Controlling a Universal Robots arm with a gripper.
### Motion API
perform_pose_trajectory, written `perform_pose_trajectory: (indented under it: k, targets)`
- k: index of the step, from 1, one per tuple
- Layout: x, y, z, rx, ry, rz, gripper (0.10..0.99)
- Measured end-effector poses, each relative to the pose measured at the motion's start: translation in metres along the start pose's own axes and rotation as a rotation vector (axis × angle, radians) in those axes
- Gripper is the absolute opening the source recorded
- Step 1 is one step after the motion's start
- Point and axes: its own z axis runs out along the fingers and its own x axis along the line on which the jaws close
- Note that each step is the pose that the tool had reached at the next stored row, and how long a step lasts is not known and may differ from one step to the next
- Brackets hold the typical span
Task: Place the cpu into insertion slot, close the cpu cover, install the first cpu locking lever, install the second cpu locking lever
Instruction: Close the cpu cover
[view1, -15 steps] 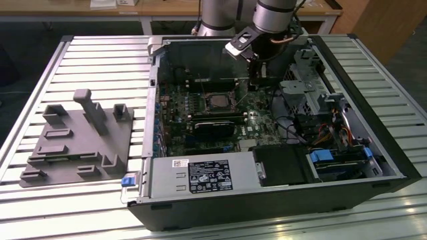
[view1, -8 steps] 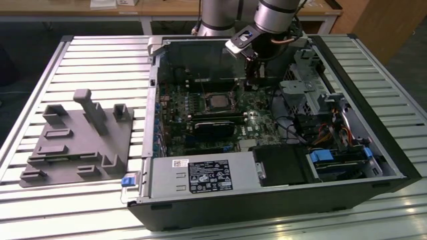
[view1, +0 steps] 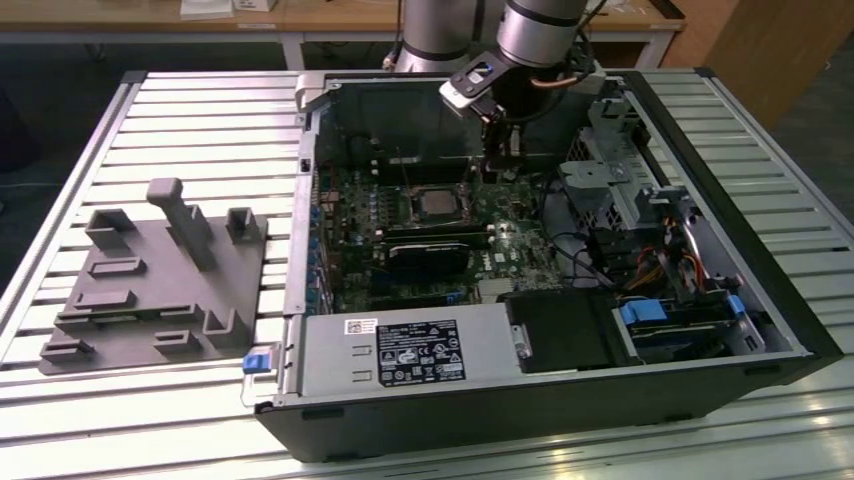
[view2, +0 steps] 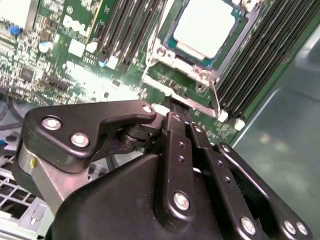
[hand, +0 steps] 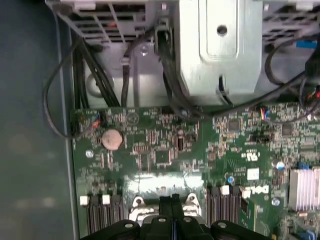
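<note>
Where the cpu (view2: 205, 27) sits flat in the insertion slot (view2: 170, 40), a little above the middle of the exterior view, the cpu cover (view2: 182, 62) lies down around it, the pale face showing through its window. A thin metal lever (view2: 214, 97) runs from one corner of the cover. Just beside the socket, to its upper right in the exterior view, the gripper (view2: 172, 106) hangs over the green motherboard (view1: 521, 250), fingers pressed together with nothing visible between them. The computer case (view1: 534, 420) lies open on the slatted table (view1: 200, 100), with a grey fixture (view1: 147, 280) at centre left.
</note>
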Motion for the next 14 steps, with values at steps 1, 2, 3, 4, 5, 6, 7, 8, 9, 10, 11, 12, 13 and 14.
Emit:
perform_pose_trajectory:
  k: [1,2,3,4,5,6,7,8,9,10,11,12,13,14]
  targets:
    - [-0.0002,-0.0033,0.0005,-0.003,0.0002,0.0,0.106]
    - [-0.0003,-0.0063,0.0009,-0.006,0.0003,0.0,0.106]
    - [-0.0005,-0.0091,0.0013,-0.008,0.0005,0.001,0.106]
    - [-0.0006,-0.0116,0.0018,-0.01,0.0007,0.001,0.106]
    - [-0.0007,-0.0142,0.0022,-0.012,0.0008,0.001,0.106]
    - [-0.0008,-0.0167,0.0025,-0.013,0.0008,0.001,0.106]
    - [-0.0009,-0.0188,0.0029,-0.015,0.0009,0.001,0.106]
    - [-0.001,-0.0205,0.0031,-0.016,0.0008,0.001,0.106]
    - [-0.0011,-0.0217,0.0032,-0.016,0.0009,0.001,0.106]
    - [-0.0012,-0.0225,0.0033,-0.017,0.0009,0.001,0.106]
    - [-0.0012,-0.0233,0.0035,-0.017,0.0011,0.001,0.106]
    - [-0.0012,-0.0241,0.0036,-0.018,0.0011,0.001,0.106]
    - [-0.0013,-0.025,0.0037,-0.02,0.0011,0.001,0.106]
    - [-0.0013,-0.026,0.004,-0.023,0.0013,0.001,0.106]
